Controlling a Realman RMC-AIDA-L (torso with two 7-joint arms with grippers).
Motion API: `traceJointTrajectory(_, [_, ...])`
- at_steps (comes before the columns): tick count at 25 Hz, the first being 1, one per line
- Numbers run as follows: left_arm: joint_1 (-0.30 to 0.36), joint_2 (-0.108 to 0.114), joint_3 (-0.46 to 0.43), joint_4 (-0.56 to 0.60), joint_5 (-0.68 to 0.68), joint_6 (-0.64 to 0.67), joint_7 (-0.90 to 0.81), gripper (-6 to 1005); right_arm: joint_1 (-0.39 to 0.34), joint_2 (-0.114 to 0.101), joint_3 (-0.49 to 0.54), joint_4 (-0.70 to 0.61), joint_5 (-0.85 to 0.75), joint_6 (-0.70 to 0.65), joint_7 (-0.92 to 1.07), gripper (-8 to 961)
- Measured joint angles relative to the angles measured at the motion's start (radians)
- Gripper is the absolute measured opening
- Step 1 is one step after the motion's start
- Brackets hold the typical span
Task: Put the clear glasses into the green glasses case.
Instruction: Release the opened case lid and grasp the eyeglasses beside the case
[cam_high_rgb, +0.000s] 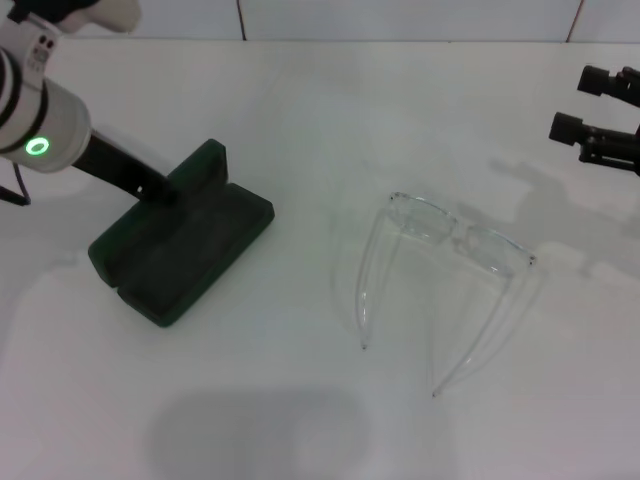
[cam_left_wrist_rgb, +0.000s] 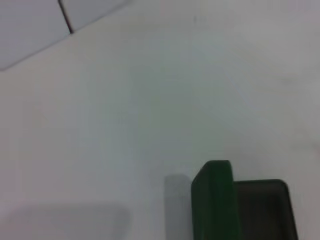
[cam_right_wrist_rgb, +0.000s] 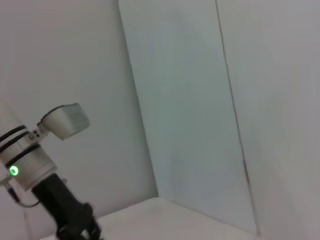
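Left gripper (cam_high_rgb: 165, 190): down at the far end of the green glasses case (cam_high_rgb: 185, 250), tip against the raised lid where it meets the tray; finger spread cannot be told, nor whether it grips the lid.

Green glasses case: directly under and in front of that gripper, lying open on the white table (cam_high_rgb: 300, 420), lid standing up at the far end. Dark lined tray holds nothing. In the left wrist view the lid edge (cam_left_wrist_rgb: 212, 200) and lining are visible.

Clear glasses (cam_high_rgb: 450, 275): well apart from the left gripper, on its right, on the table with arms unfolded, tips toward the robot.

Right gripper (cam_high_rgb: 600, 115): beyond the glasses, at the far right edge, off the table; finger gap indistinct.
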Motion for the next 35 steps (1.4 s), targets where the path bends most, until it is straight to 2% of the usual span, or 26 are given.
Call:
traceJointTrajectory(2, [0.023, 0.0, 0.011, 0.057, -0.004, 0.007, 0.002, 231, 0.005, -0.005, -0.002, -0.004, -0.013, -0.005, 0.023, 763])
traceJointTrajectory(4, [0.047, 0.0, 0.029, 0.118, -0.006, 0.01, 0.004, 228, 0.025, -0.022, -0.004, -0.018, -0.07, -0.01, 0.112, 761])
traceJointTrajectory(6, [0.066, -0.001, 0.042, 0.169, -0.014, 0.01, 0.006, 224, 0.065, -0.045, -0.005, -0.049, -0.169, -0.016, 0.264, 759])
traceJointTrajectory(9, [0.09, -0.002, 0.051, 0.222, -0.043, 0.011, 0.013, 210, 0.126, -0.062, -0.005, -0.109, -0.303, -0.033, 0.436, 755])
traceJointTrajectory(15, [0.108, -0.002, 0.065, 0.25, -0.06, 0.019, 0.027, 202, 0.24, -0.057, -0.03, -0.221, -0.522, -0.053, 0.661, 748])
traceJointTrajectory(23, [0.137, -0.001, 0.075, 0.344, -0.086, 0.025, 0.036, 201, 0.395, -0.049, -0.163, -0.227, -0.754, -0.078, 0.855, 739])
traceJointTrajectory(27, [0.144, -0.002, 0.076, 0.343, -0.088, 0.024, 0.043, 201, 0.476, -0.031, -0.23, -0.209, -0.85, -0.078, 0.915, 736])
traceJointTrajectory(31, [0.147, -0.002, 0.089, 0.342, -0.101, 0.021, 0.043, 201, 0.536, 0.013, -0.237, -0.203, -0.958, -0.074, 0.928, 702])
traceJointTrajectory(32, [0.147, -0.002, 0.093, 0.343, -0.103, 0.021, 0.043, 200, 0.551, 0.029, -0.237, -0.199, -0.99, -0.07, 0.931, 687])
traceJointTrajectory(35, [0.149, -0.002, 0.103, 0.344, -0.107, 0.02, 0.043, 200, 0.567, 0.054, -0.239, -0.193, -1.034, -0.047, 0.932, 654])
